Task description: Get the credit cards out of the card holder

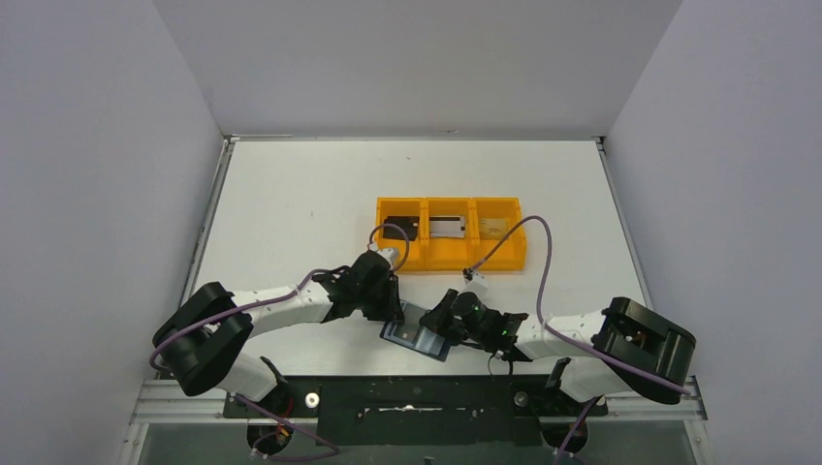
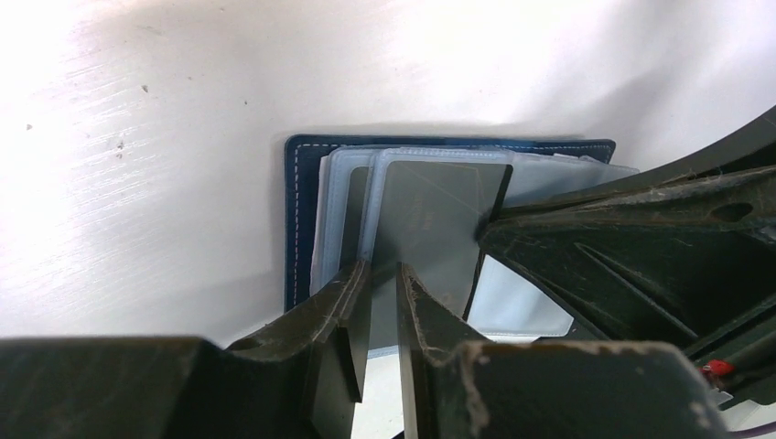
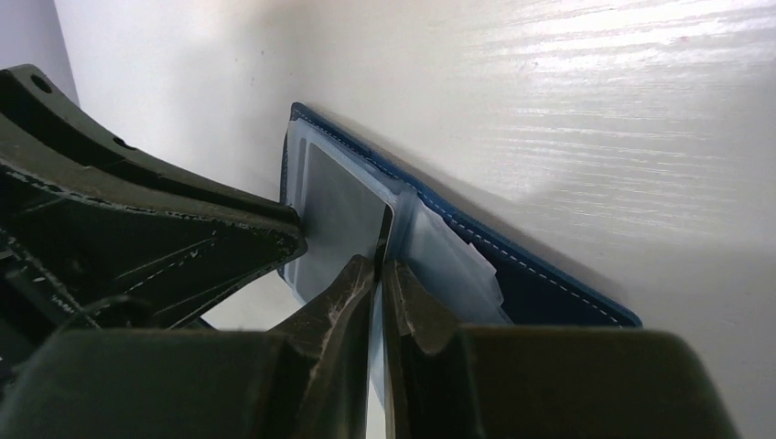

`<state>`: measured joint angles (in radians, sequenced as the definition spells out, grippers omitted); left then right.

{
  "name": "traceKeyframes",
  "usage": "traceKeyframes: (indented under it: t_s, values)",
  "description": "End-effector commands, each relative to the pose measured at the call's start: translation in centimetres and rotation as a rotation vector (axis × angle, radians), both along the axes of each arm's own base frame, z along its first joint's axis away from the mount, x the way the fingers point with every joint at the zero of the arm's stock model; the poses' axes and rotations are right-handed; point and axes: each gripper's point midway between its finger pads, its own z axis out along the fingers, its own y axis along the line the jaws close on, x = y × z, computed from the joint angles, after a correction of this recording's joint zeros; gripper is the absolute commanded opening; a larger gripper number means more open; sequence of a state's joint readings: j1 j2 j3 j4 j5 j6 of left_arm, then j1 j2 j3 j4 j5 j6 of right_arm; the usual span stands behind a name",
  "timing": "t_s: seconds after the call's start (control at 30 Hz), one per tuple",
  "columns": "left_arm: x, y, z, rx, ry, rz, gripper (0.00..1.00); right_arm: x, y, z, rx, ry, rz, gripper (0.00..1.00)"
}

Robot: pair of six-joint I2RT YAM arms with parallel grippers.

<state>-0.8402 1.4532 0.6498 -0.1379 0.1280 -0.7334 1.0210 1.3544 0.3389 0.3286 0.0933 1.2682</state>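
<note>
The card holder (image 1: 419, 339), a navy wallet with blue-grey clear pockets, lies open on the table between my two grippers. It also shows in the left wrist view (image 2: 297, 219) and the right wrist view (image 3: 540, 283). A silver-grey credit card (image 2: 439, 210) stands partly out of a pocket and also shows in the right wrist view (image 3: 339, 215). My left gripper (image 2: 377, 267) is slightly open at the near edge of this card's pocket; from above it (image 1: 395, 308) sits at the wallet's left end. My right gripper (image 3: 380, 261) is shut on a clear pocket sleeve of the wallet; from above it (image 1: 438, 325) is at the right end.
An orange three-compartment tray (image 1: 451, 260) stands behind the wallet, holding a black card (image 1: 405, 231), a silver card (image 1: 448, 227) and a gold-tan card (image 1: 494, 227). White walls close in the table. The two grippers are very close together.
</note>
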Motion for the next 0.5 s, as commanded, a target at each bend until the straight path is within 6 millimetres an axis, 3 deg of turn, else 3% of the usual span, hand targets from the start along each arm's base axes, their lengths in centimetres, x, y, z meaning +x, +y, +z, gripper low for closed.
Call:
traceKeyframes:
  t_s: [0.0, 0.13, 0.27, 0.33, 0.47]
  values:
    - [-1.3, 2.2, -2.3, 0.115, 0.047, 0.010, 0.16, 0.3, 1.0, 2.7, 0.131, -0.044, 0.015, 0.10]
    - [-1.4, 2.1, -2.3, 0.115, 0.055, 0.009, 0.14, 0.2, 0.6, 2.3, 0.133, -0.023, 0.000, 0.23]
    - [-1.5, 2.2, -2.3, 0.114, 0.059, 0.010, 0.13, -0.2, 0.5, 0.9, 0.081, 0.020, 0.009, 0.29]
    - [-1.5, 2.2, -2.3, 0.116, 0.060, 0.010, 0.13, -0.5, 0.9, 0.4, 0.076, 0.040, 0.028, 0.30]
    - [-1.6, 2.2, -2.3, 0.111, 0.067, 0.009, 0.12, -0.6, 2.3, 0.8, 0.115, 0.032, 0.069, 0.21]
